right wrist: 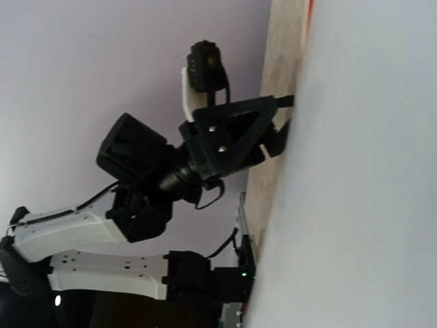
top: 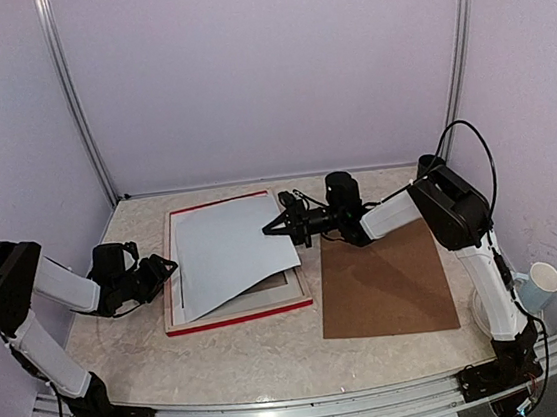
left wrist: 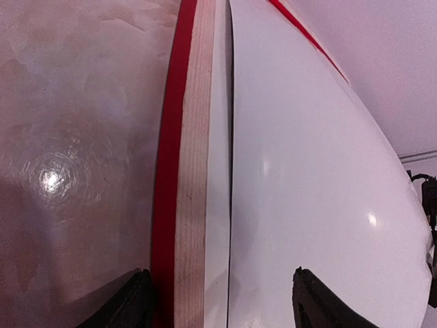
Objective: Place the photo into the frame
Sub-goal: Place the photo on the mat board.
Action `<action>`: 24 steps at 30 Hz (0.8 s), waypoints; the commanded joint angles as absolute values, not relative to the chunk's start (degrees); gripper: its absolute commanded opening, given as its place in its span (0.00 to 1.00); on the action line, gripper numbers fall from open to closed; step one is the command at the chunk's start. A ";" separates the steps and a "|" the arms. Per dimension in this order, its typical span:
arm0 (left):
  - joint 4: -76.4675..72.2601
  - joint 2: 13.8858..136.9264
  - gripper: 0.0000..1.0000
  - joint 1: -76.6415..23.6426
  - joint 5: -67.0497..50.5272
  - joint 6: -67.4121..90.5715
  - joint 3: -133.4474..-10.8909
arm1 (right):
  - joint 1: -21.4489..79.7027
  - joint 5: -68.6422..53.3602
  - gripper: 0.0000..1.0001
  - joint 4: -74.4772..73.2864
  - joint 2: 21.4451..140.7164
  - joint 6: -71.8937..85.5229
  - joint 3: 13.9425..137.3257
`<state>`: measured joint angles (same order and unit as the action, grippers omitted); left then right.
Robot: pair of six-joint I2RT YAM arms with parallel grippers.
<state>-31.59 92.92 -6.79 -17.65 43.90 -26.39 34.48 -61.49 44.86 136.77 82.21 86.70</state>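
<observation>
Now left jaws stand wide astride the frame (top: 236, 320) at 9 o'clock, while right jaws, nearly shut, meet the photo (top: 228, 249) at 3 o'clock.

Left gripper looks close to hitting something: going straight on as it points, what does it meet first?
Most likely the frame: its side rail sits right ahead, between the open fingers.

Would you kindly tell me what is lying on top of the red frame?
A white sheet lies skewed across the frame, covering most of its opening. Only parts of its rails and a sliver of the opening show. Whatever lies beneath the sheet is hidden.
</observation>
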 commanded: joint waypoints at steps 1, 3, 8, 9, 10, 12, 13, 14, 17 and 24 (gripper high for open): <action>-31.55 93.52 0.69 -6.85 -19.24 44.26 -25.80 | 35.23 -63.21 0.15 51.27 137.02 86.89 87.79; -31.64 93.66 0.69 -6.86 -19.29 44.28 -25.75 | 35.24 -63.34 0.15 52.59 137.02 88.21 88.16; -31.64 93.69 0.69 -6.86 -19.38 44.28 -25.79 | 35.33 -63.47 0.15 52.49 136.98 88.79 89.65; -31.60 93.69 0.69 -6.86 -19.40 44.27 -25.88 | 35.39 -63.41 0.15 52.41 137.06 88.97 89.84; -31.70 93.76 0.69 -6.90 -19.39 44.32 -25.90 | 35.54 -63.40 0.15 52.47 137.17 89.15 90.06; -31.73 93.86 0.69 -6.99 -19.42 44.36 -25.88 | 35.78 -63.33 0.15 52.80 137.43 89.67 90.45; -31.77 93.86 0.69 -7.03 -19.42 44.35 -25.88 | 35.92 -63.24 0.15 53.14 137.58 90.06 90.58; -31.79 93.93 0.69 -7.11 -19.39 44.36 -25.92 | 36.02 -63.20 0.15 53.62 137.77 90.59 90.68; -31.82 94.19 0.69 -7.21 -19.22 44.36 -25.82 | 36.27 -63.02 0.15 54.97 138.22 92.01 91.22; -32.25 94.56 0.69 -7.38 -19.24 44.31 -25.64 | 37.06 -62.81 0.15 56.58 139.02 93.65 92.48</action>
<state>-32.12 93.21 -6.87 -17.82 44.12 -26.39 35.99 -62.57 53.08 137.38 91.85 90.65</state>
